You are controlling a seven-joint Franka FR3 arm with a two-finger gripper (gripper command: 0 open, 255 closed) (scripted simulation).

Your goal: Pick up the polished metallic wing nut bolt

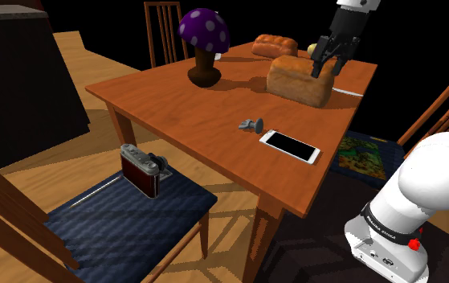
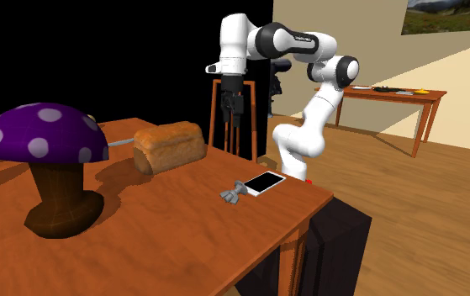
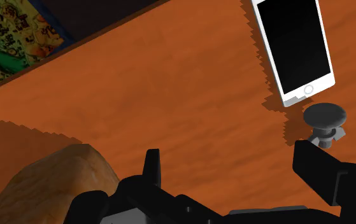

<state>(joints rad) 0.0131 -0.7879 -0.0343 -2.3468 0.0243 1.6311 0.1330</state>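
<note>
Gripper (image 3: 229, 153), jaws open and empty, hangs at the shoulder view's upper right. The bolt (image 1: 252, 125) lies mid-frame beside the phone (image 1: 290, 145), untouched. Approach and grasp are both left to do.

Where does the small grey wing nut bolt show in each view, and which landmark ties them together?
Shoulder view: the grey wing nut bolt lies on the table, just left of the white, black-screened phone.
Second exterior view: the bolt lies near the table's right-hand corner, left of the phone.
Wrist view: the bolt lies by the phone's button end.
Shared landmark: the phone.
</note>
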